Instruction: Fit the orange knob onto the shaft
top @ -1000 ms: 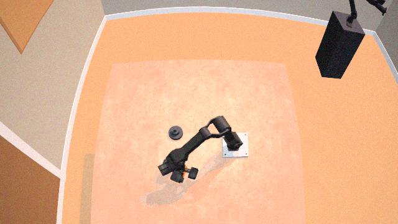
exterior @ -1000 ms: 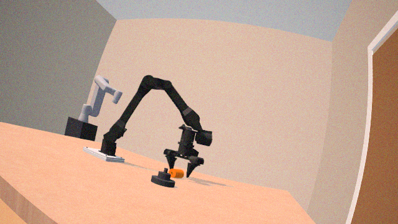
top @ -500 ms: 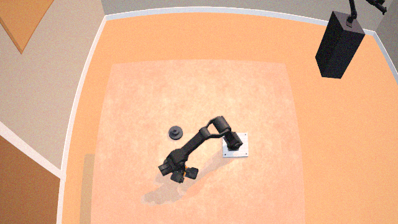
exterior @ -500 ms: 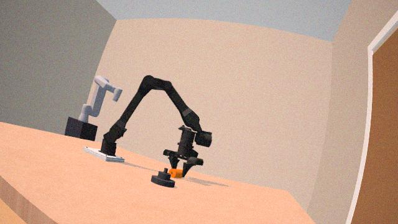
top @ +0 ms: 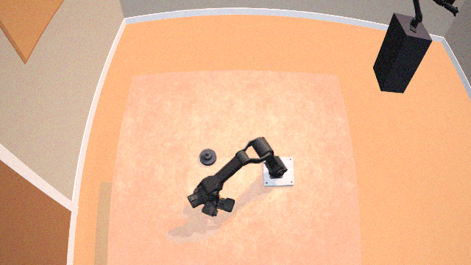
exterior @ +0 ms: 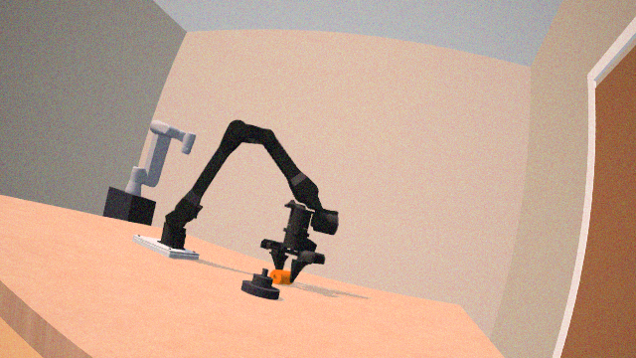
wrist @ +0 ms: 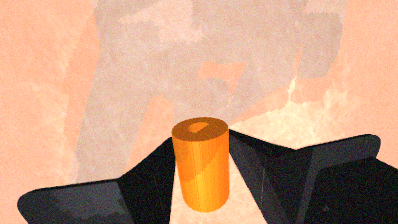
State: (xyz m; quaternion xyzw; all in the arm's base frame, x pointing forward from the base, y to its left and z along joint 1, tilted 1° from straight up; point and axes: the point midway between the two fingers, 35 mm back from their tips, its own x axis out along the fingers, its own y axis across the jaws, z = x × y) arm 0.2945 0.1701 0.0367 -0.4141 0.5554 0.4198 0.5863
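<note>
The orange knob (exterior: 281, 276) (wrist: 202, 170) lies on its side at table level, its holed end toward the top of the wrist view. The hole's straight edge shows on its lower right there. In the top view the arm hides almost all of the knob. My gripper (exterior: 286, 276) (wrist: 199, 138) is shut on the knob, one finger on each side. The round dark pedestal (top: 203, 160) (exterior: 259, 290) stands apart from the knob, with its shaft (top: 207, 154) (exterior: 264, 271) upright and bare. The pedestal is not in the wrist view. The shaft's flat side cannot be made out.
The arm's white base plate (top: 288, 177) (exterior: 186, 256) is right of the pedestal in the top view. The arm's links stretch from it over the table. A black block (top: 401, 55) with another arm stands far off at the upper right.
</note>
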